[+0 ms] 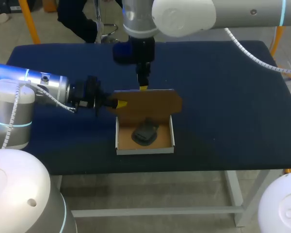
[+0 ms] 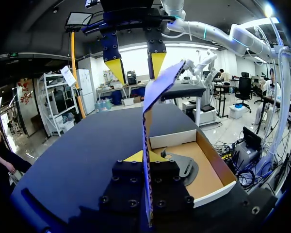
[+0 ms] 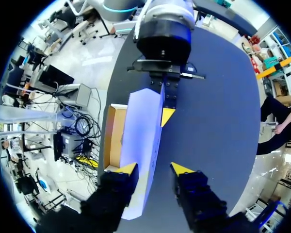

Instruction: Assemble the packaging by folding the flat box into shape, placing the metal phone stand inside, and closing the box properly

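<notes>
The cardboard box point(image 1: 120, 141) sits open at mid-table, and the dark metal phone stand point(image 1: 145, 132) lies inside it. Its lid point(image 1: 153, 103) stands roughly upright at the back wall. My left gripper point(image 1: 120, 103) comes in from the left and is shut on the lid's left edge. In the left wrist view the lid point(image 2: 157, 92) runs up from between its fingers point(image 2: 146, 156), with the stand point(image 2: 186, 167) beside them in the box. My right gripper point(image 1: 143, 87) hangs above the lid's top edge, open. The lid point(image 3: 145, 121) lies partly between its yellow tips point(image 3: 154, 169), beside one of them.
Dark blue cloth covers the table point(image 1: 223, 97). Bare cloth lies to the right of the box and behind it. The box's front wall is close to the table's near edge point(image 1: 184, 167).
</notes>
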You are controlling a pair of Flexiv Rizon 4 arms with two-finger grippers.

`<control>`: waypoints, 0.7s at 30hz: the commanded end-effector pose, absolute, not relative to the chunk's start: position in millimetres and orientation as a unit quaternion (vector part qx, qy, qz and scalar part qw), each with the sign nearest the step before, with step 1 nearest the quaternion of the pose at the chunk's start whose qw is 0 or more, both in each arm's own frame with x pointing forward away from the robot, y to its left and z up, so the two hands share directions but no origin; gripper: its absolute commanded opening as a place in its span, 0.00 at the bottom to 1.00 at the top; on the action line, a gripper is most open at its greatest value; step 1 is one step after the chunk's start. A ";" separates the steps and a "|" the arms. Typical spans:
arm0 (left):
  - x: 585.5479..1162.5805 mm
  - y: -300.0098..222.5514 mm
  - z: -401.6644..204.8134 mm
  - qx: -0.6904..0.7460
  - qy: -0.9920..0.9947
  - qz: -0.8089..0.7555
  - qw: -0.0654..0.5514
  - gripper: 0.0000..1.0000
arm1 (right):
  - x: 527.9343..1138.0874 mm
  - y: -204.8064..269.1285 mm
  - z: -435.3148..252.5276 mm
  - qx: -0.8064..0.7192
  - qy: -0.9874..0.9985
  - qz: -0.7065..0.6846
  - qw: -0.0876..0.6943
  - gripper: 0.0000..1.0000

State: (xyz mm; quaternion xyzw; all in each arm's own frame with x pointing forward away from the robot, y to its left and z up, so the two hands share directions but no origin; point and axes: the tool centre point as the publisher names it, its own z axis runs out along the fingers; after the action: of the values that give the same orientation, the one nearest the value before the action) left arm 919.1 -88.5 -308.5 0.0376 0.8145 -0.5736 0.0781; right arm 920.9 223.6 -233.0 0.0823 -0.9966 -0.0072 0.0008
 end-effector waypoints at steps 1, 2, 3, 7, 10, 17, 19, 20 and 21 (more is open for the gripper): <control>919.6 -88.1 -308.7 0.038 0.814 -0.574 0.078 0.00 | 914.7 220.6 -234.4 0.081 -0.997 -0.010 -0.005 0.46; 919.6 -88.1 -308.7 0.038 0.814 -0.574 0.078 0.00 | 913.9 220.3 -235.0 0.080 -0.997 -0.010 -0.005 0.46; 919.6 -88.1 -308.7 0.038 0.814 -0.574 0.078 0.00 | 913.2 220.2 -235.7 0.079 -0.997 -0.010 -0.005 0.46; 919.6 -88.1 -308.7 0.038 0.814 -0.574 0.078 0.00 | 911.9 220.7 -237.6 0.077 -0.997 -0.009 -0.004 0.47; 919.6 -88.1 -308.7 0.038 0.814 -0.574 0.078 0.00 | 912.3 221.3 -239.6 0.076 -0.997 -0.009 -0.004 0.47; 919.6 -88.1 -308.7 0.038 0.814 -0.574 0.078 0.00 | 914.0 221.8 -245.1 0.073 -0.997 -0.009 0.000 0.47; 919.6 -88.1 -308.7 0.038 0.814 -0.574 0.078 0.00 | 914.8 221.4 -246.3 0.073 -0.997 -0.010 0.001 0.47; 919.6 -88.1 -308.7 0.038 0.814 -0.574 0.078 0.00 | 915.2 221.2 -246.8 0.072 -0.997 -0.010 0.001 0.47; 919.6 -88.1 -308.7 0.038 0.814 -0.574 0.078 0.00 | 915.7 221.1 -247.4 0.072 -0.997 -0.010 0.002 0.47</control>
State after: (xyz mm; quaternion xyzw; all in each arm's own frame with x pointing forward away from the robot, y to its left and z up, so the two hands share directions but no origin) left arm 919.2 -88.6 -308.7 0.0373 0.8146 -0.5735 0.0784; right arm 914.0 221.1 -245.8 0.0716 -0.9974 -0.0102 0.0002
